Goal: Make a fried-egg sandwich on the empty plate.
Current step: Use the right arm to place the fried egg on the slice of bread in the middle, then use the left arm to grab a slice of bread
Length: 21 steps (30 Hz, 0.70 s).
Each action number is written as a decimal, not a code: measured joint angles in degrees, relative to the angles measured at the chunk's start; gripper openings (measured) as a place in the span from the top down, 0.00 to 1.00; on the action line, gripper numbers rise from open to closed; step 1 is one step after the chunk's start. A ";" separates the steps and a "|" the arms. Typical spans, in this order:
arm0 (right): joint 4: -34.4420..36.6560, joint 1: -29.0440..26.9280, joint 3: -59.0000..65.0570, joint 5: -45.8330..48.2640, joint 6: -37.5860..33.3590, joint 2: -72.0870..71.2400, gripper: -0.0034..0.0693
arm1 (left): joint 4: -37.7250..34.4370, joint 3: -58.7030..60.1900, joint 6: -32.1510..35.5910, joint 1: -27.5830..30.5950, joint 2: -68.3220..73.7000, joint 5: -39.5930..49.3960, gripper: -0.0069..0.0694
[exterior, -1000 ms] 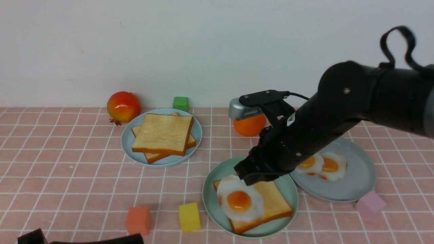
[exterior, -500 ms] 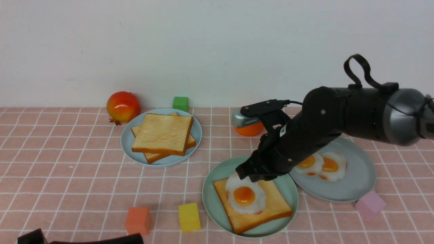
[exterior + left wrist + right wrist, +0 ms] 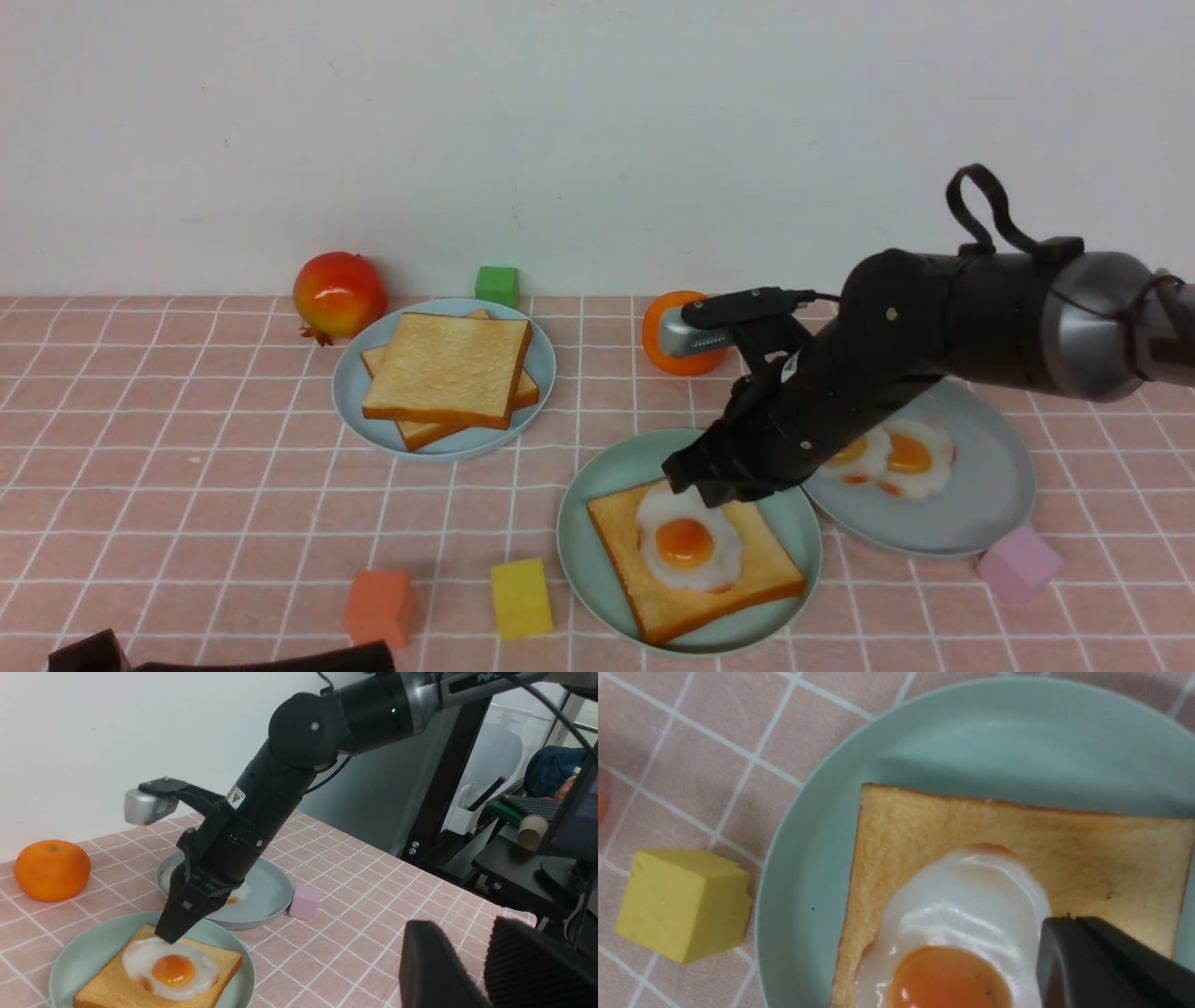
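As right fingers (image 3: 709, 478) pinch it, egg (image 3: 689, 551) tops toast (image 3: 758, 562).

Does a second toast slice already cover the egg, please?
No, the egg lies uncovered atop one toast slice on the mint-green plate.

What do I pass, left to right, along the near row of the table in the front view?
small orange cube → yellow cube → round mint-green plate carrying a golden toast slice topped with a white fried egg → pale pink cube
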 joint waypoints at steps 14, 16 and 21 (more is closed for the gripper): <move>0.83 0.00 0.00 0.08 0.00 -0.11 0.46 | 0.00 0.00 0.00 0.00 0.00 0.00 0.60; 0.62 0.00 0.00 1.10 0.00 -1.06 0.36 | 0.00 0.00 0.00 0.00 0.00 0.00 0.60; -1.88 0.00 0.00 8.14 1.00 -9.14 0.32 | 0.00 0.00 0.00 0.00 0.00 0.00 0.60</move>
